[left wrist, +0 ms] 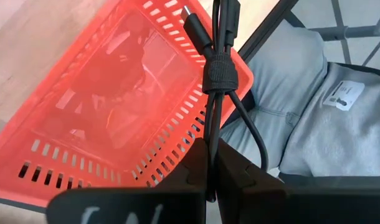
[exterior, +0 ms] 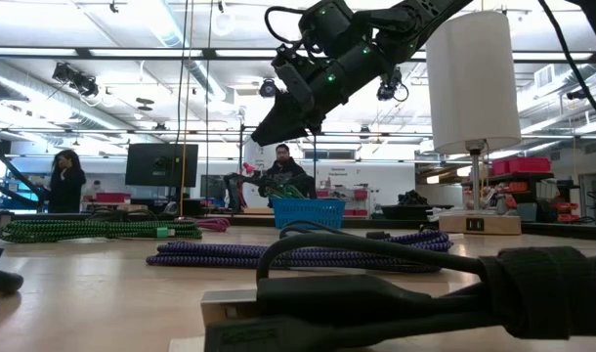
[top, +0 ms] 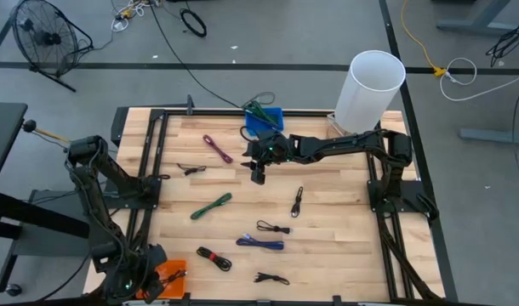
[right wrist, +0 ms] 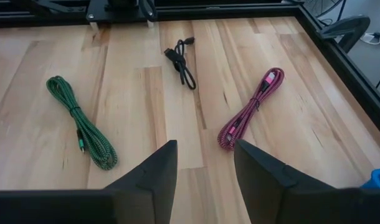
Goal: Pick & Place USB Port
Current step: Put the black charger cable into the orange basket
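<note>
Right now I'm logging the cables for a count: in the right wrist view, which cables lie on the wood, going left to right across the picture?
Green cable → black cable → pink cable. All three lie apart from each other on the wooden table, beyond the right gripper, whose fingers are open and empty.

Left hand [left wrist: 210, 180] clamped shut at table's near-left corner, right hand [right wrist: 204, 163] parted, raised mid-table

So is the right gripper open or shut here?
Open. The right gripper shows bare wooden table between its spread fingers, holding nothing, short of the pink braided cable.
</note>
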Controlling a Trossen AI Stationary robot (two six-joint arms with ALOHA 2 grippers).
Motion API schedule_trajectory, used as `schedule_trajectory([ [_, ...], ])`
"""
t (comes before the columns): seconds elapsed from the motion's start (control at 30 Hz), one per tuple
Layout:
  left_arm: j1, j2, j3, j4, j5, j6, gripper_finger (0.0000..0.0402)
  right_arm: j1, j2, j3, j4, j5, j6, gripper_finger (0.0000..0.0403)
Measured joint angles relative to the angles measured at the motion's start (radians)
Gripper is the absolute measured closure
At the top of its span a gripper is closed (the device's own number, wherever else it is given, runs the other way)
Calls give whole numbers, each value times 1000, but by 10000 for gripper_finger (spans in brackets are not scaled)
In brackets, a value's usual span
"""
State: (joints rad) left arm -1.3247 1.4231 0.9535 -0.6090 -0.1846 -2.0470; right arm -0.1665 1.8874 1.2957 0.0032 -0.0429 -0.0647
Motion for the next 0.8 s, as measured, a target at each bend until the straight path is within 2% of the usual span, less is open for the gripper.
schedule_trajectory([
  [0.07,-1,0,0,1,-13,3,393,0,0,0,0,0,0,243],
  [0.17,8,-5,-1,-10,-27,105,393,0,0,0,-6,0,0,243],
  [0.33,12,-6,-4,-96,70,237,393,0,0,0,-8,0,0,243],
  [0.47,-15,-9,-4,-126,91,195,393,0,0,0,-14,0,0,243],
  [0.6,-48,-10,-3,-109,-32,199,393,0,0,0,-15,0,0,243],
  [0.8,-46,-10,-3,-110,-18,158,393,0,0,0,-21,0,5,243],
])
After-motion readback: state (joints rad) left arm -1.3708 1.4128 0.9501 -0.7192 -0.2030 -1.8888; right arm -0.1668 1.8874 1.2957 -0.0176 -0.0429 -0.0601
